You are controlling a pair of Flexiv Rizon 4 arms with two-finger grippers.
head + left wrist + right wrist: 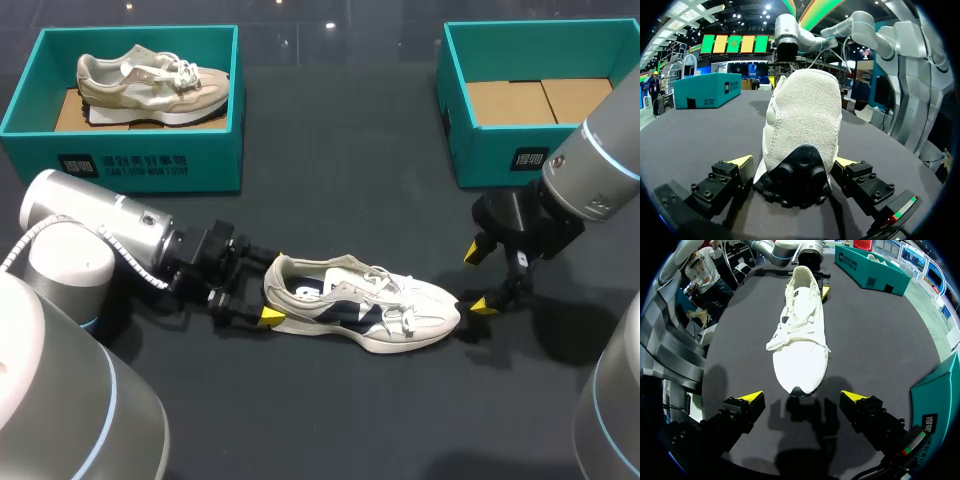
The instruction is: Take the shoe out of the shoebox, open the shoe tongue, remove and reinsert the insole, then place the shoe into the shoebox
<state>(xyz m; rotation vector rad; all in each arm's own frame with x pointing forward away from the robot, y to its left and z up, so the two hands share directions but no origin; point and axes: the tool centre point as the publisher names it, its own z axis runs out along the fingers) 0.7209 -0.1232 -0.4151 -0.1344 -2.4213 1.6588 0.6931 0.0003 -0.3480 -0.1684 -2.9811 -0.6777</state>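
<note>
A white shoe with navy side panels [360, 310] lies on its sole in the middle of the dark table, heel toward my left arm. My left gripper [268, 290] is open and straddles the heel; in the left wrist view the heel [802, 130] sits between the yellow tips of that gripper [794, 162] with a small gap on each side. My right gripper [477, 279] is open just past the toe. In the right wrist view the toe [800, 382] lies just ahead of the gap between this gripper's [802, 396] fingers. The laces look loose.
A teal shoebox [150, 165] at the back left holds a beige shoe [150, 85]. A second teal shoebox [500, 160] at the back right holds no shoe, and its cardboard bottom shows. Bare dark table lies in front of the white shoe.
</note>
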